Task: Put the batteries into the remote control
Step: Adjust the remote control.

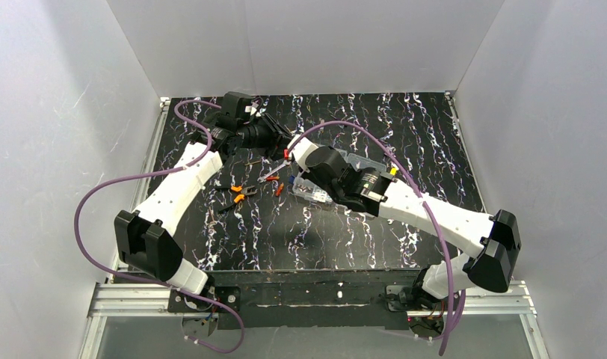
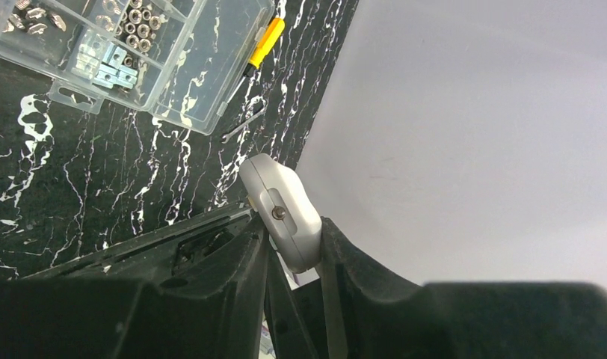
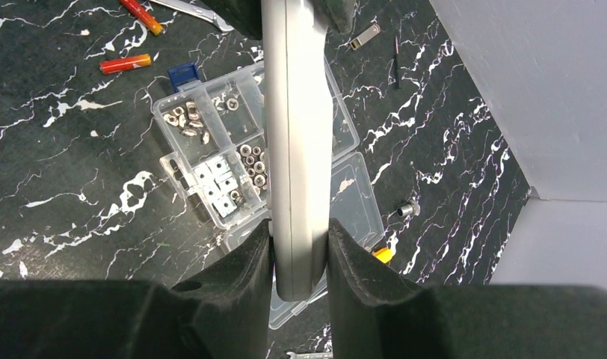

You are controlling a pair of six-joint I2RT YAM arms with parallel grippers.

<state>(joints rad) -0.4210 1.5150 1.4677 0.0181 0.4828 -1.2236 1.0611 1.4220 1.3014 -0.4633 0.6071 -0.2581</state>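
The remote control is a slim white bar held edge-on above the table. My right gripper is shut on its near end, and the left gripper's fingers clamp its far end at the top of that view. In the left wrist view my left gripper is shut on the remote's rounded end, which has a small screw in it. In the top view the two grippers meet over the back middle of the table. Two red-orange battery-like cylinders lie on the table. The remote's faces are not visible.
A clear plastic compartment box with nuts and small metal parts lies open under the remote; it also shows in the left wrist view. A yellow-handled screwdriver, a blue piece, a small socket and orange-handled tools lie around.
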